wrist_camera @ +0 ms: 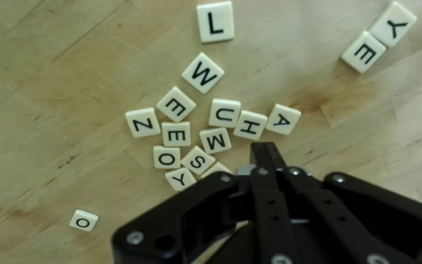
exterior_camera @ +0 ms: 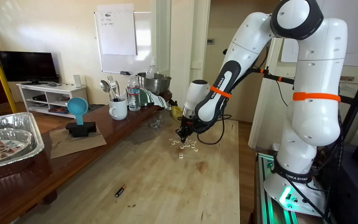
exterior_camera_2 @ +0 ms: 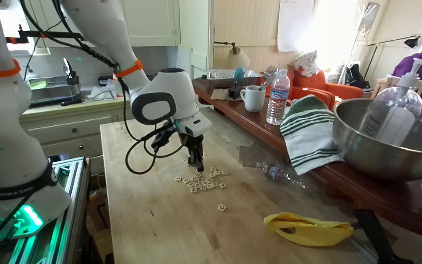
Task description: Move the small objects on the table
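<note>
Where the robot arm (exterior_camera: pixel 249 37) is extended over the wooden tabletop (exterior_camera: pixel 166 183) in an exterior view, the gripper (exterior_camera: pixel 182 138) is held close to the small objects (exterior_camera: pixel 184 145) (pale letter tiles, loosely clustered), a battery (exterior_camera: pixel 120 191) being placed well apart. In an exterior view, a lone O tile (exterior_camera_2: pixel 221 208) is seen near the cluster, and the tabletop is shared by a yellow banana-shaped item (exterior_camera_2: pixel 308 229) and a plastic bottle (exterior_camera_2: pixel 282 174) laid on its side. In the wrist view, the jaws are shown clenched against each other, just beside the A tile (wrist_camera: pixel 283 119) and the H tile (wrist_camera: pixel 250 125); whether the tabletop is touched by them cannot be told.
</note>
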You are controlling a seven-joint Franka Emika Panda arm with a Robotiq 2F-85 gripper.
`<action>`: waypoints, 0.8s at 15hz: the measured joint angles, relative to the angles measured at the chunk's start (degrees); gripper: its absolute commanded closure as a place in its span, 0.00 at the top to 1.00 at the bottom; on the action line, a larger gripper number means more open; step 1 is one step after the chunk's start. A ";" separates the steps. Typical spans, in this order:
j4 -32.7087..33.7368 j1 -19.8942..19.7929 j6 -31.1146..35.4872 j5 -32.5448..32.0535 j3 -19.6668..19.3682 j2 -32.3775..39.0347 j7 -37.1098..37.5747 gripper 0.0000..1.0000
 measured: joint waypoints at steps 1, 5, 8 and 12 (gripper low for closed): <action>0.03 0.23 0.45 -0.57 -0.12 0.35 0.39 0.00; 0.25 1.36 0.82 -1.86 -0.32 1.10 1.06 0.00; 0.46 2.18 0.82 -2.62 -0.55 1.54 1.38 0.00; 0.91 3.77 0.88 -5.32 -2.16 2.84 3.22 0.00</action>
